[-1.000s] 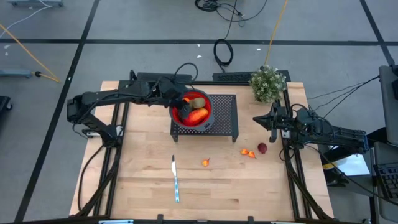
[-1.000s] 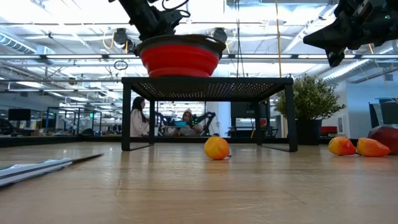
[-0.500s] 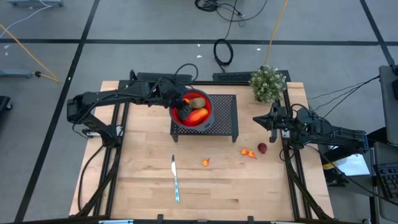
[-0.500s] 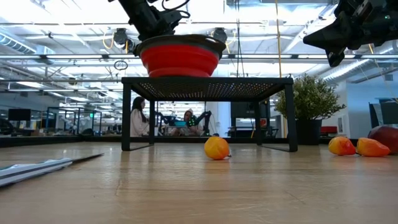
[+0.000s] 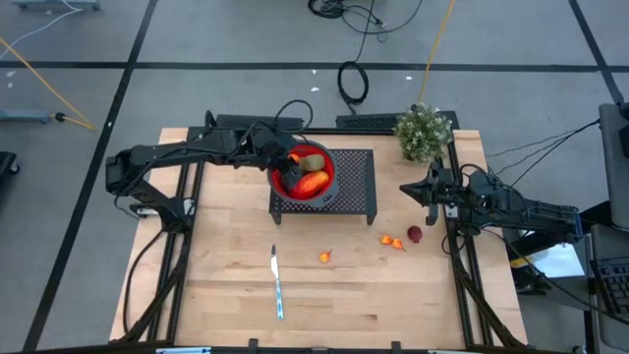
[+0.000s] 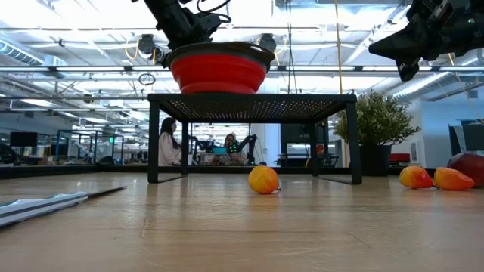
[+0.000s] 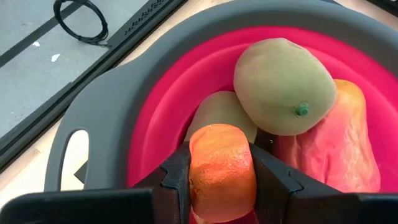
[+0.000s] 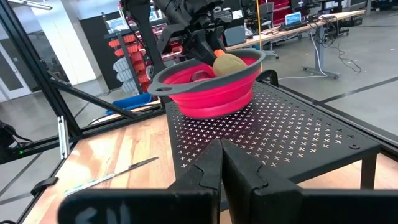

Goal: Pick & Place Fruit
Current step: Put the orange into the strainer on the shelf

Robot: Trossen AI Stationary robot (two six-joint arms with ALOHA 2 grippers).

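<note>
A red bowl (image 5: 324, 167) with a grey rim (image 7: 112, 106) stands on a black perforated rack (image 5: 349, 187). In it lie a brown-green kiwi-like fruit (image 7: 285, 85), a tan piece (image 7: 219, 111) and a red-orange oval (image 7: 339, 149). My left gripper (image 5: 288, 160) reaches over the bowl's left rim, shut on an orange fruit piece (image 7: 222, 171). On the table lie small orange pieces (image 5: 324, 257) (image 5: 390, 241) and a dark red one (image 5: 415, 234). My right gripper (image 8: 219, 146) waits shut at the table's right side, above the table. My left gripper pinches the orange piece by its two opposite sides (image 7: 198, 177) between its two fingers (image 7: 176, 180). The fingers slant down into the bowl from the table's left. The piece sits above the other fruit; whether it touches them I cannot tell.
A silver knife (image 5: 277, 283) lies on the near middle of the table. A small potted plant (image 5: 425, 133) stands at the far right corner. The rack stands on legs (image 6: 354, 140), with open room beneath it. People sit in the room beyond the table.
</note>
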